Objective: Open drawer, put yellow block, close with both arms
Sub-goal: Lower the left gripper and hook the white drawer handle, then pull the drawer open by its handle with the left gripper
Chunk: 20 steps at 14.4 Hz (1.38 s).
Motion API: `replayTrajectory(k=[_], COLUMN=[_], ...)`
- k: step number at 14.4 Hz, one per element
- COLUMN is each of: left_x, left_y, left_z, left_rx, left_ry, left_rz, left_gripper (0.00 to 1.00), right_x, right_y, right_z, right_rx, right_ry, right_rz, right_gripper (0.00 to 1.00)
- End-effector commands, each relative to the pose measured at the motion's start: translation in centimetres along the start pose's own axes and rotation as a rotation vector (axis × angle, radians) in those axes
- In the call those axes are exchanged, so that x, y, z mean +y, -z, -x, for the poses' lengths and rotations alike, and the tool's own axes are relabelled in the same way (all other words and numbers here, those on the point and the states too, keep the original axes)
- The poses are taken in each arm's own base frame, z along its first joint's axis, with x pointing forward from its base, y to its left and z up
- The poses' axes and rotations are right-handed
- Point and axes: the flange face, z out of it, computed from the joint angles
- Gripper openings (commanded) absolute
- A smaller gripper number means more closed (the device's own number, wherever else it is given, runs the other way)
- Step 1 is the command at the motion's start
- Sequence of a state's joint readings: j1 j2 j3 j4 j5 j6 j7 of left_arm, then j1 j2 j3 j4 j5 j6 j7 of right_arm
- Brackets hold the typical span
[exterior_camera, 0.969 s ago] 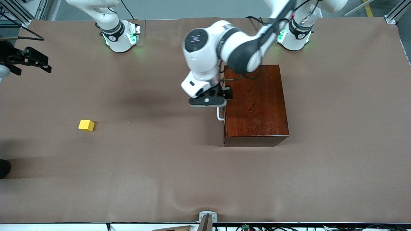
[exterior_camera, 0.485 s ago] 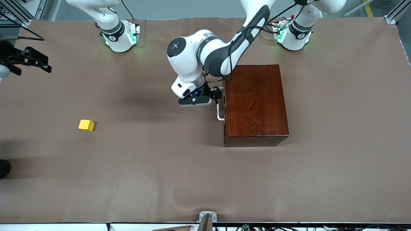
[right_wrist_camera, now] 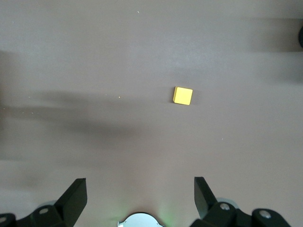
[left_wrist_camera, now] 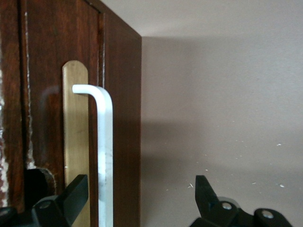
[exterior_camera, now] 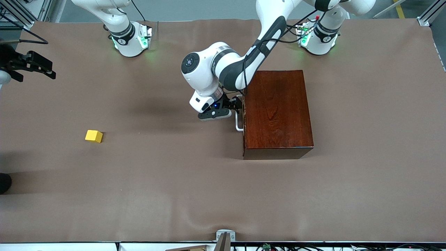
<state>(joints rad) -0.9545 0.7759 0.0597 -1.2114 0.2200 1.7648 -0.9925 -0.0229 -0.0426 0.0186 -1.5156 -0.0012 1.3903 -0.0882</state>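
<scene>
The drawer is shut in the dark mahogany box [exterior_camera: 277,111]; only its white bar handle [exterior_camera: 238,122] shows in the front view. My left gripper [exterior_camera: 237,104] is open at the handle. In the left wrist view the handle [left_wrist_camera: 105,156] runs between the fingers [left_wrist_camera: 71,196], close to one of them and untouched, and the left gripper [left_wrist_camera: 139,194] faces the drawer front [left_wrist_camera: 47,94]. The yellow block [exterior_camera: 93,136] lies on the table toward the right arm's end. My right gripper [exterior_camera: 33,64] waits open, high over that end, with the block [right_wrist_camera: 182,95] far below the right gripper [right_wrist_camera: 139,194].
A brass plate [left_wrist_camera: 75,142] backs the handle on the drawer front. The brown table cover [exterior_camera: 174,181] stretches between block and box. A metal bracket [exterior_camera: 225,237] sits at the table edge nearest the front camera. The right arm's base [right_wrist_camera: 137,220] glows green.
The left arm has swung its wrist and brought its open gripper down to the handle. The right arm, block and box have not moved.
</scene>
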Motion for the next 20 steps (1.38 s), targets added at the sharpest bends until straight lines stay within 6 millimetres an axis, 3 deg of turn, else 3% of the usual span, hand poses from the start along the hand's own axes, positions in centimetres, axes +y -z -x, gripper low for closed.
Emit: replayTrajectory(k=[1,4,9,13,20], left_x=[0.2,0.7,1.1,2.3,5.0], left_y=[-0.4,-1.9,-0.8,0.1,0.8], left_z=[0.2,0.4,0.0,0.2,1.8], left_rx=[0.023,0.013,0.036,0.065,0.094], left_ry=[0.042,0.068,0.079,0.081,0.077], left_rz=[-0.039,-0.051,-0.003,0.076,0.185], left_gripper=[1.0,1.0,1.0,1.0,1.0], right_x=[0.1,0.2,0.7,3.1,5.4], right_y=[0.3,0.2,0.1,-0.7,-5.0], right_z=[-0.1,-0.5,-0.6,-1.1,-3.9], right_rx=[0.006,0.003,0.005,0.003,-0.068], right_ry=[0.003,0.004,-0.005,-0.048,-0.087], right_rz=[-0.015,-0.003,0.007,0.002,0.032], right_gripper=[1.0,1.0,1.0,1.0,1.0])
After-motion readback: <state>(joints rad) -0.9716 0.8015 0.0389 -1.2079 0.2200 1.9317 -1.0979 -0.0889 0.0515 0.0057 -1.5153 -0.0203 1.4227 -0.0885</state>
